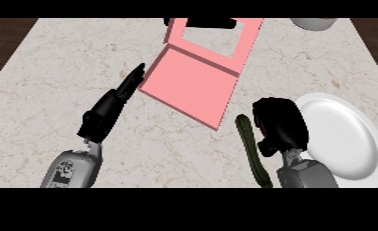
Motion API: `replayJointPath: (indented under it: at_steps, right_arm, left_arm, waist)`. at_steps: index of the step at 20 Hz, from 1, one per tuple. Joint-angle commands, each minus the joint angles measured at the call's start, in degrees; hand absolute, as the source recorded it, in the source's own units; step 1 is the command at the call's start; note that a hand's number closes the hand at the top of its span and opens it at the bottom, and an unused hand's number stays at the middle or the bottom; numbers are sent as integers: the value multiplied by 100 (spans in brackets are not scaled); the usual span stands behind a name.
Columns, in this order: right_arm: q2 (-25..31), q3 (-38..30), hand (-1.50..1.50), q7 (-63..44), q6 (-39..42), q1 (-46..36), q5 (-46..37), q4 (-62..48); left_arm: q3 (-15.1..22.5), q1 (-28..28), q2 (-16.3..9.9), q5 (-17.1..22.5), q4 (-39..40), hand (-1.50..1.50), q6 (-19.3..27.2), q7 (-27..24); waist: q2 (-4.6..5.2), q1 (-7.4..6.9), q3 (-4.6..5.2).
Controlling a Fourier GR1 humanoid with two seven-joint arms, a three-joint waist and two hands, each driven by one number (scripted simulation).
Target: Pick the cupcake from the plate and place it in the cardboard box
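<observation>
The right hand (279, 125) hung at the left rim of the white plate (347, 135), fingers curled into a fist; the cupcake itself could not be seen, and was judged to sit inside that grasp, since the plate showed bare. The one pink box (193, 82) lay open up and to the left of that hand, lid flaps raised at its far end, ready to receive it. The left hand (111, 107) rested with straight, released fingers beside the box's left edge. One green cucumber (252, 152) lay between plate and box. One pale dish (314, 23) sat at the far edge.
</observation>
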State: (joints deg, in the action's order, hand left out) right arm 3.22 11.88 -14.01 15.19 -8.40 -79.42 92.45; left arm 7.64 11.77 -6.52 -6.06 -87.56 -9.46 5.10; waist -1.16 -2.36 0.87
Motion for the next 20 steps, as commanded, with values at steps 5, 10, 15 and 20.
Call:
replayJointPath:
  at_steps: [5,10,15,20]
  right_arm:
    - [-316,1914,150,-2953,-524,-791,-327,571]
    - [-321,3137,150,-4650,-323,-1593,-45,964]
    - [-321,3735,150,-5921,-610,-2415,-57,1177]
    - [-319,3687,150,-6592,-641,-3030,81,1367]
  left_arm:
    - [47,220,80,14,114,0,-40,46]
    - [123,272,149,-42,200,0,-19,80]
    - [122,343,169,-34,202,0,-32,77]
    - [92,337,180,-88,308,0,37,38]
  waist:
    - [43,-170,-69]
    - [45,-240,-64]
    - [20,-276,-59]
    - [24,-202,-56]
